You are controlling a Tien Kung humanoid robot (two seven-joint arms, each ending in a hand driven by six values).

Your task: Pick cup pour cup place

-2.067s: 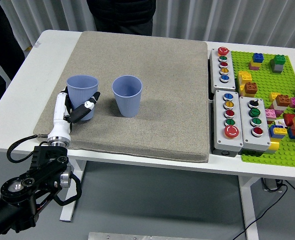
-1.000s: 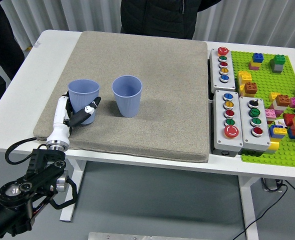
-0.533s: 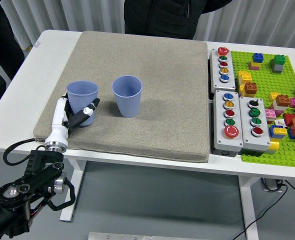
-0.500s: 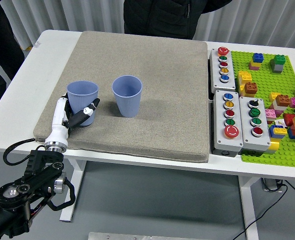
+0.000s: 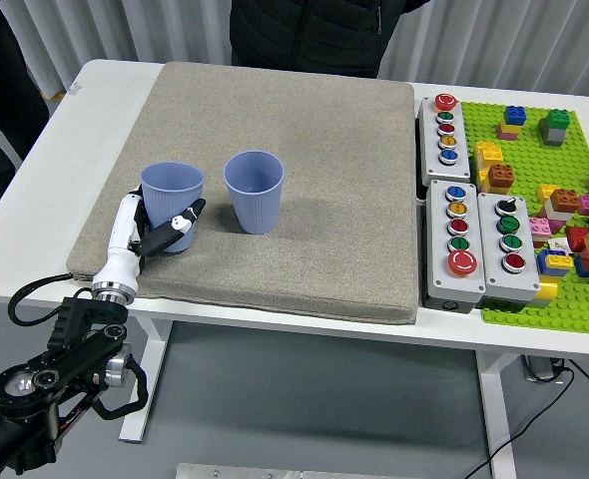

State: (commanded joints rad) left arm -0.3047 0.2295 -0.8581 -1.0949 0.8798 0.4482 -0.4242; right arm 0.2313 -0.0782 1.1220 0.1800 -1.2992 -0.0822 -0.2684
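In the head view, the left hand (image 5: pixel 153 232) sat at the left-centre of the frame, its white and black fingers (image 5: pixel 182 221) curled around the lower body of the left blue cup (image 5: pixel 172 203), holding it upright. That cup stood on the grey mat (image 5: pixel 304 120) close to the mat's left edge, with only a narrow strip of mat between it and the bare white table (image 5: pixel 45 200) further left. The black left arm (image 5: pixel 55 369) came up from the lower left corner, crossing the table's near edge just below the mat's lower left corner.

The second blue cup (image 5: pixel 254 190) stood upright just to the right of the held one, apart from it by a small gap and not touching the hand. To the right of this cup and above both cups the mat lay open, a broad stretch reaching to its right edge and its far edge at the top of the frame.

Beside the mat's right edge stood the grey button boxes (image 5: pixel 469 235), and past them, at the right side of the frame, the green brick baseplate (image 5: pixel 534 160) carrying coloured bricks. A person in dark clothing (image 5: pixel 304 35) stood at the table's far side, top centre.
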